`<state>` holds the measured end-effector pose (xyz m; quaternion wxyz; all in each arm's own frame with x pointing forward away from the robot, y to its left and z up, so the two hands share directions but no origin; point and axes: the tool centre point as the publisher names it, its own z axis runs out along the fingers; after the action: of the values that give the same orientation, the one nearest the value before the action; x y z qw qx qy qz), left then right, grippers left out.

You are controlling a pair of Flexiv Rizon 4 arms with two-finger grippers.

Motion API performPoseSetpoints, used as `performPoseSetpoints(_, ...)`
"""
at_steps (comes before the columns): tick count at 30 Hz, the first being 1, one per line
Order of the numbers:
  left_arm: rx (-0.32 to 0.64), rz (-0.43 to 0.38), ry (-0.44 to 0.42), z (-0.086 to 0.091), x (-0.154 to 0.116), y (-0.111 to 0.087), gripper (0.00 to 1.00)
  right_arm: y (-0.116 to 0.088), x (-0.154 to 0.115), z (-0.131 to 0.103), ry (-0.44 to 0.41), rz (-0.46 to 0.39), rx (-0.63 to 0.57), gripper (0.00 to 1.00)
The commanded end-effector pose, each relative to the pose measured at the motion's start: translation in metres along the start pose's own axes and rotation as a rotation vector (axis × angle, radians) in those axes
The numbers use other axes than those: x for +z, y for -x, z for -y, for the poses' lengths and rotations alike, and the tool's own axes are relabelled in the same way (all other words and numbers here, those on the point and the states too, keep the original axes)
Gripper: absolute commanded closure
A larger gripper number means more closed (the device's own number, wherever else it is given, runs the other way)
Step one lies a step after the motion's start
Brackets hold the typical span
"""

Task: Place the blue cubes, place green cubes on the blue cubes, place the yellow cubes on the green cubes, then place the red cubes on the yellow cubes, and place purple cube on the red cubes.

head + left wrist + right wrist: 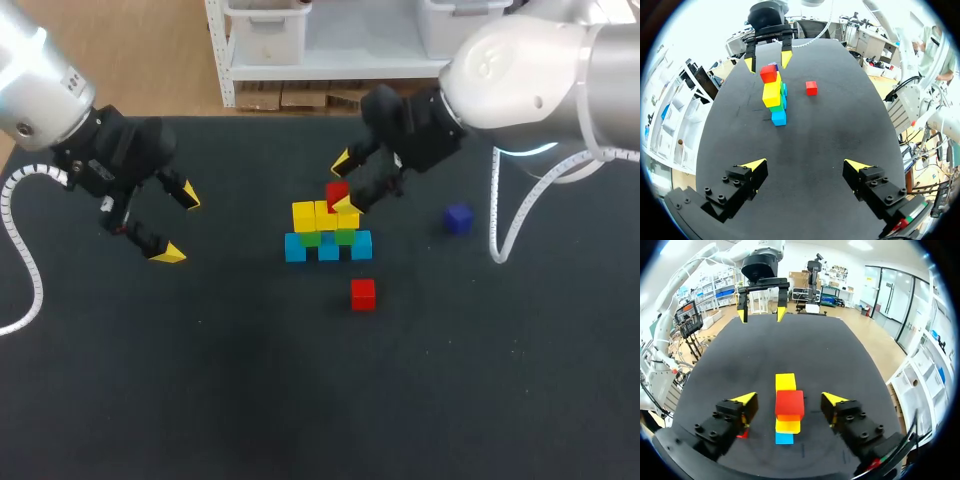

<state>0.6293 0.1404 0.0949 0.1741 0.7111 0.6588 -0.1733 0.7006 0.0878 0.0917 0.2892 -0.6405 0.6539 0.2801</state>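
Head view, table: you have a black table (pixel 200 400) with both arms over its far half.
Head view, stack: just past the table's middle, toward the far edge, three blue cubes (pixel 328 248) stand in a row. The green cubes (pixel 345 237) sit on them and three yellow cubes (pixel 304 216) on the green.
Head view, top red cube (pixel 337 192): it rests on the yellow row, toward the row's right end.
Head view, right gripper (pixel 345 182): your fingers are spread, one on either side of the top red cube.
Head view, loose red cube (pixel 363 293): it lies on the table on the near-edge side of the stack's right end, apart from it.
Head view, purple cube (pixel 458 218): it sits alone on the table, toward the right edge from the stack.
Head view, left gripper (pixel 180 226): it hangs over the table's left part, well apart from the stack, fingers spread wide and holding nothing.
Left wrist view, own fingers: spread, with only bare table between them.
Left wrist view, stack: you see it ahead, end-on. The top red cube crowns it, with the right gripper's two tips just above, one to each side.
Right wrist view, own fingers: spread around the top red cube, with a clear gap on both sides, so you are pinching nothing.
Right wrist view, below: yellow and blue cubes show under the red one.
Right wrist view, ahead: the left gripper hangs over the table's far side, spread.
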Motion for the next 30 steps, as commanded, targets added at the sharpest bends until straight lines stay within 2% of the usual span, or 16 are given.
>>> performPoseSetpoints(1,0.004,0.005,0.002,0.001,0.000,-0.002,0.00,-0.003,-0.014,-0.008,0.000,0.024,0.001,0.00)
performPoseSetpoints(8,0.004,0.005,0.002,0.001,0.000,-0.002,0.00,-0.014,-0.043,-0.023,0.034,0.091,-0.007,0.00)
performPoseSetpoints(15,0.004,0.005,0.002,0.001,0.000,-0.002,0.00,-0.041,-0.073,-0.032,0.025,0.151,-0.005,0.00)
performPoseSetpoints(22,0.004,0.005,0.002,0.001,0.000,-0.002,0.00,-0.069,-0.096,-0.030,0.069,0.158,-0.028,0.00)
performPoseSetpoints(30,0.004,0.005,0.002,0.001,0.000,-0.002,0.00,-0.097,-0.123,-0.031,0.054,0.177,-0.034,0.00)
